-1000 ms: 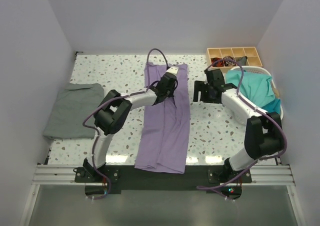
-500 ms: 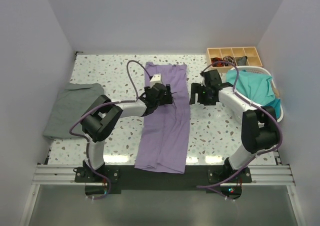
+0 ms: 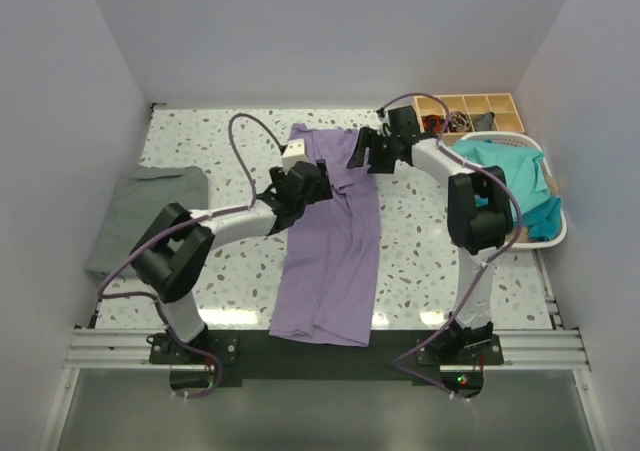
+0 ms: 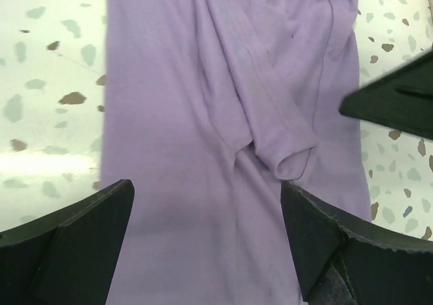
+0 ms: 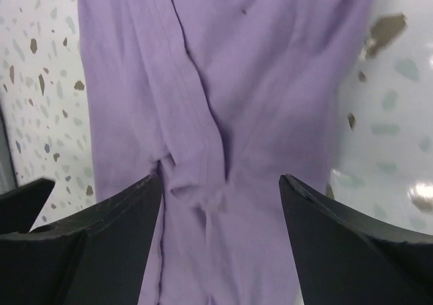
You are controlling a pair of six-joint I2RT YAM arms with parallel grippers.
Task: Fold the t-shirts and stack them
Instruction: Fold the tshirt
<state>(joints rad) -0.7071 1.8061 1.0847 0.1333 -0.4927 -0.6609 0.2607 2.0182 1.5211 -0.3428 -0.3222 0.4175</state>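
Note:
A lavender t-shirt (image 3: 330, 241) lies folded into a long narrow strip down the middle of the table, with a tucked sleeve fold (image 4: 287, 153) showing near its far part. My left gripper (image 3: 306, 185) hovers open over the strip's upper left part, and the cloth (image 4: 203, 115) shows between its spread fingers (image 4: 88, 230). My right gripper (image 3: 364, 153) is open above the strip's far right edge, lavender cloth (image 5: 223, 115) under it. A grey t-shirt (image 3: 150, 216) lies folded at the left. A teal t-shirt (image 3: 510, 176) sits in the basket.
The white basket (image 3: 555, 233) stands at the right edge. A wooden compartment tray (image 3: 465, 104) sits behind it at the back right. White walls close in the speckled table (image 3: 430, 261) on three sides.
My left gripper opened, let go of the lavender shirt and drew back to the left. My right arm swung from beside the shirt to over its far right edge.

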